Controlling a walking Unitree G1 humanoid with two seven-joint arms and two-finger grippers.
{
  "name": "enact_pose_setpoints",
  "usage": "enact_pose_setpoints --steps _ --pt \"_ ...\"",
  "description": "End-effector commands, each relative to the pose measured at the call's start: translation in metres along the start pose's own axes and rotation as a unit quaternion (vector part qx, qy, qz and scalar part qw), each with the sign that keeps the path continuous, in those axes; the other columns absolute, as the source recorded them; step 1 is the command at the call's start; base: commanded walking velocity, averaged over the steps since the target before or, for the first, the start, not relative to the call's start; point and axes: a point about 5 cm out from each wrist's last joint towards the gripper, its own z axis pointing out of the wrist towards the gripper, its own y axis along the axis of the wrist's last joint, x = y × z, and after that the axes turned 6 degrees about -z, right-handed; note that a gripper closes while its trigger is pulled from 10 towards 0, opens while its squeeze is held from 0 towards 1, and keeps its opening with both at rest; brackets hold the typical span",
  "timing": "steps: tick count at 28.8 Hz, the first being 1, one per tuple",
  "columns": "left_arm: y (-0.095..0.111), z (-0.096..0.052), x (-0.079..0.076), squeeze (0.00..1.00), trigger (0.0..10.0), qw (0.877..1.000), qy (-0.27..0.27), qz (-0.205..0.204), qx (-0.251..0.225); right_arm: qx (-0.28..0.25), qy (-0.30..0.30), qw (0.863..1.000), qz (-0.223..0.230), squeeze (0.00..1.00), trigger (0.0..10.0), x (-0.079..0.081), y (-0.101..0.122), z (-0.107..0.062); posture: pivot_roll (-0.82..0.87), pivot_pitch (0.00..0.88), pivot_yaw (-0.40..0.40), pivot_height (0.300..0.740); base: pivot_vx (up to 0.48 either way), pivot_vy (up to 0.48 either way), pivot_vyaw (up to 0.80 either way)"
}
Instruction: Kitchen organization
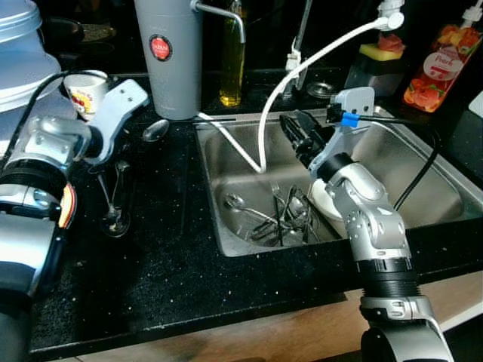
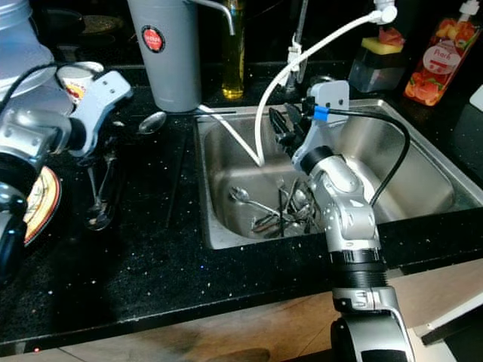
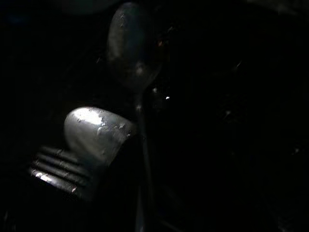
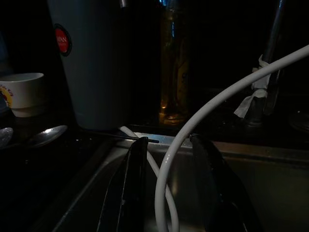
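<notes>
Right gripper (image 1: pixel 296 130) is hovering over the far left part of the steel sink (image 1: pixel 423 162), fingers spread apart, nothing pinched; in the right wrist view the white hose (image 4: pixel 193 140) is looping between the two fingers without being squeezed. The pile of cutlery (image 1: pixel 283 215), spoons and forks, is lying on the sink floor below and nearer than the jaws, well apart from them, just left of a white dish (image 1: pixel 326 202) that the right arm is partly hiding. Left gripper (image 1: pixel 115 192) is pointing down at the black countertop (image 1: pixel 173 264) left of the sink, and a spoon (image 3: pixel 131 48) is lying along one finger in the dark left wrist view; cannot tell if the jaws are clamping it or spread. A second spoon (image 1: pixel 155 130) is resting on the counter near the sink's far left corner, just in front of the tall grey canister (image 1: pixel 170 56). Behind it an oil bottle (image 1: pixel 232 60) is standing; a ceramic cup (image 1: pixel 84 92) is sitting far left. The sink's right half is lying open. The near counter strip is bare.
</notes>
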Motion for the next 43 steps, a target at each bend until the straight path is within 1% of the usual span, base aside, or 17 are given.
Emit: enact_pose_setpoints --steps 1,10,11,12,14,19,21,25,30,31,33,35,38,40,41,42,43 --pt "-0.005 -0.005 0.006 0.00 10.0 1.000 0.012 -0.005 0.007 0.002 -0.007 1.000 0.005 0.00 10.0 -0.003 -0.002 -0.002 0.16 0.054 -0.009 0.740 0.000 0.000 0.00" --pt "-0.003 -0.009 0.011 0.00 10.0 0.999 0.035 -0.011 0.004 0.001 -0.005 1.000 0.006 0.00 10.0 -0.001 -0.002 -0.001 0.16 0.058 -0.008 0.740 0.000 0.000 0.00" --pt "0.002 -0.012 0.013 0.00 10.0 0.999 0.037 -0.012 -0.010 0.001 -0.005 1.000 0.007 0.00 10.0 -0.001 -0.002 -0.001 0.16 0.058 -0.008 0.740 0.000 0.000 0.00" --pt "0.002 -0.012 0.013 0.00 10.0 0.999 0.037 -0.012 -0.010 0.001 -0.005 1.000 0.007 0.00 10.0 -0.001 -0.002 -0.001 0.16 0.058 -0.008 0.740 0.000 0.000 0.00" --pt "0.012 -0.018 0.015 0.00 10.0 0.999 0.029 -0.009 -0.031 0.002 -0.006 1.000 0.006 0.00 10.0 -0.002 -0.002 -0.002 0.16 0.060 -0.010 0.740 0.000 0.000 0.00" --pt "0.020 -0.025 0.020 0.00 10.0 0.998 0.035 -0.005 -0.044 0.003 -0.006 1.000 0.006 0.00 10.0 -0.002 -0.003 -0.002 0.16 0.059 -0.010 0.740 0.000 0.000 0.00" --pt "0.015 -0.027 0.024 0.00 10.0 0.998 0.051 -0.002 -0.032 0.003 -0.005 1.000 0.007 0.00 10.0 -0.002 -0.003 -0.001 0.16 0.059 -0.010 0.740 0.000 0.000 0.00" --pt "0.008 -0.026 0.024 0.00 10.0 0.998 0.057 -0.003 -0.018 0.002 -0.004 1.000 0.008 0.00 10.0 -0.001 -0.003 -0.001 0.16 0.059 -0.010 0.740 0.000 0.000 0.00" --pt "-0.007 -0.019 0.020 0.00 10.0 0.999 0.048 -0.018 0.002 0.002 -0.005 1.000 0.009 0.00 10.0 -0.001 -0.003 -0.001 0.16 0.059 -0.010 0.740 0.000 0.000 0.00" --pt "-0.007 -0.019 0.020 0.00 10.0 0.999 0.048 -0.018 0.002 0.002 -0.005 1.000 0.009 0.00 10.0 -0.001 -0.003 -0.001 0.16 0.059 -0.010 0.740 0.000 0.000 0.00" --pt "-0.015 -0.015 0.018 0.00 10.0 0.999 0.047 -0.018 0.017 0.003 -0.005 1.000 0.008 0.00 10.0 -0.002 -0.003 -0.002 0.16 0.063 -0.012 0.740 0.000 0.000 0.00" --pt "-0.028 -0.011 0.016 0.00 10.0 0.997 0.057 -0.031 0.035 0.002 -0.005 1.000 0.007 0.00 10.0 -0.001 -0.002 -0.001 0.15 0.062 -0.010 0.740 0.000 0.000 0.00" --pt "-0.035 -0.008 0.014 0.00 9.8 0.997 0.053 -0.047 0.038 0.001 -0.004 1.000 0.007 0.00 10.0 -0.001 -0.002 -0.001 0.15 0.061 -0.009 0.740 0.000 0.000 0.00" --pt "-0.035 -0.007 0.013 0.00 9.8 0.997 0.052 -0.049 0.039 0.001 -0.004 1.000 0.007 0.00 10.0 -0.001 -0.002 -0.001 0.15 0.061 -0.009 0.740 0.000 0.000 0.00" --pt "-0.036 -0.007 0.013 0.00 4.8 0.997 0.050 -0.051 0.038 0.001 -0.004 1.000 0.007 0.00 10.0 -0.001 -0.002 -0.001 0.15 0.059 -0.010 0.740 0.000 0.000 0.00" --pt "-0.036 -0.007 0.013 0.00 4.8 0.997 0.049 -0.052 0.037 0.001 -0.004 1.000 0.007 0.00 10.0 -0.001 -0.002 -0.002 0.15 0.059 -0.010 0.740 0.000 0.000 0.00" --pt "-0.036 -0.007 0.013 0.00 0.0 0.997 0.049 -0.052 0.037 0.002 -0.005 1.000 0.006 0.00 10.0 -0.001 -0.002 -0.002 0.15 0.059 -0.010 0.740 0.000 0.000 0.00"
